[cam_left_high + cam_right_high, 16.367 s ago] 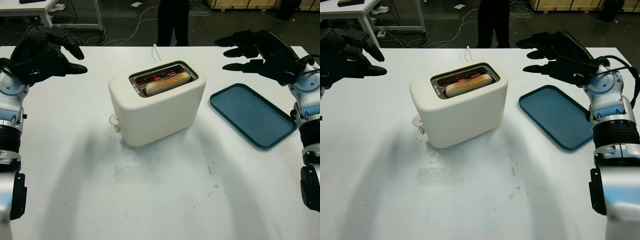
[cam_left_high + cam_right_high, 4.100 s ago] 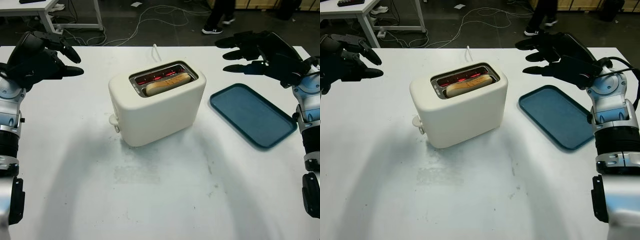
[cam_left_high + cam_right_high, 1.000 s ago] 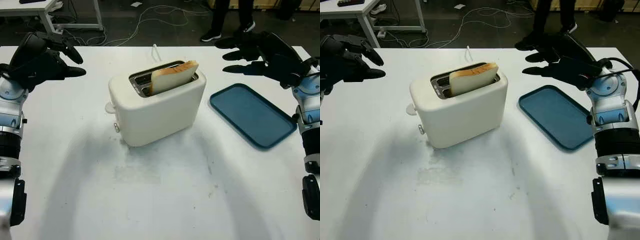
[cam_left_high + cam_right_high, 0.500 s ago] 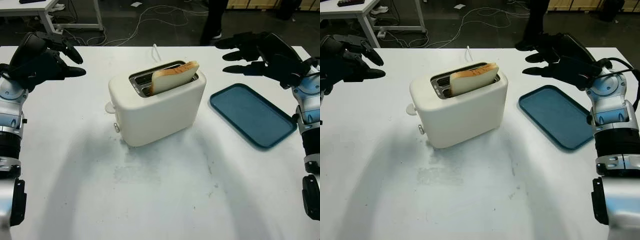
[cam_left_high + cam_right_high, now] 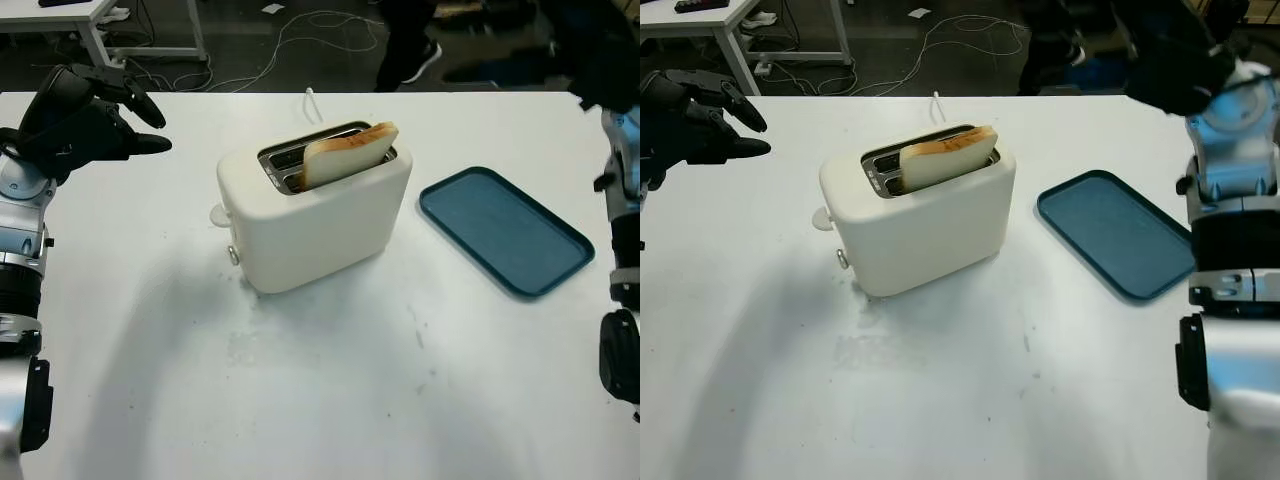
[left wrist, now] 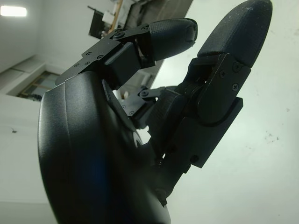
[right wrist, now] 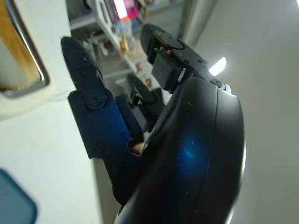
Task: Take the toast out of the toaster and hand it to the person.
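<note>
The left hand (image 5: 85, 118) hovers empty, fingers uncurled, well left of the toaster (image 5: 315, 215). The toast (image 5: 345, 155) stands popped up in its slot, ungrasped, so lifting and handing over remain. The right hand (image 5: 1175, 55), raised far right of the toast, holds nothing.

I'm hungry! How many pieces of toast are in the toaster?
1. The toast sticks up, tilted, out of the white toaster in the middle of the table. The slot beside it looks empty, though its bottom is hidden.
</note>
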